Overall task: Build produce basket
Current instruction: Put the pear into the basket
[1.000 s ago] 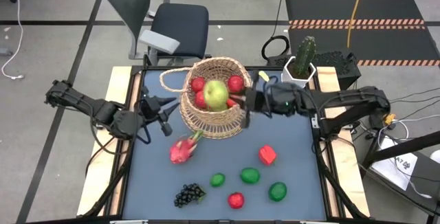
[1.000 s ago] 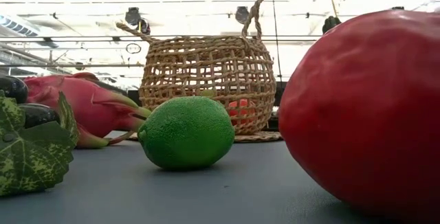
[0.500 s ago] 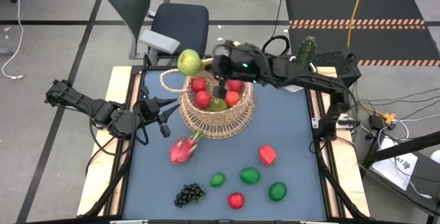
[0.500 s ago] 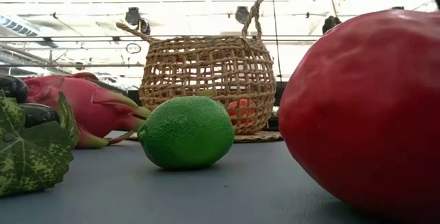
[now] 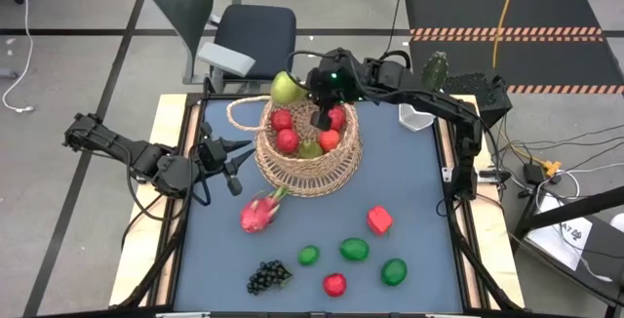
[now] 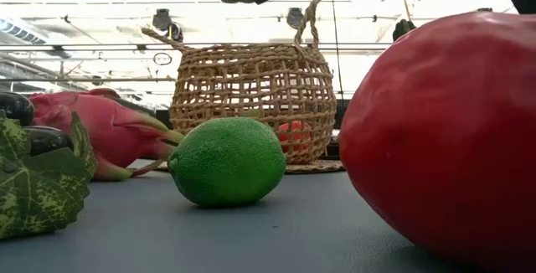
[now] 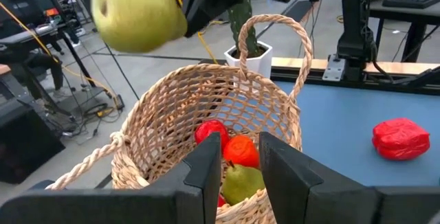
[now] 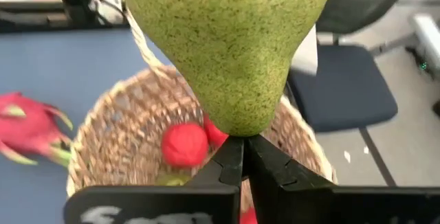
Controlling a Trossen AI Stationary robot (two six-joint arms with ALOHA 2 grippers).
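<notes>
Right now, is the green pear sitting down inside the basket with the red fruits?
No, the right gripper holds the green pear up in the air above the basket.

The right arm reaches in high over the table's far side, its right gripper (image 5: 297, 88) pinched tight. The left arm waits raised at the left edge, its left gripper (image 5: 232, 165) slightly parted.

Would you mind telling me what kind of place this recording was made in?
Probably a robotics lab or workshop: a blue-topped worktable on a wooden frame, an office chair behind it, cables across the tiled floor, and striped floor mats.
</notes>
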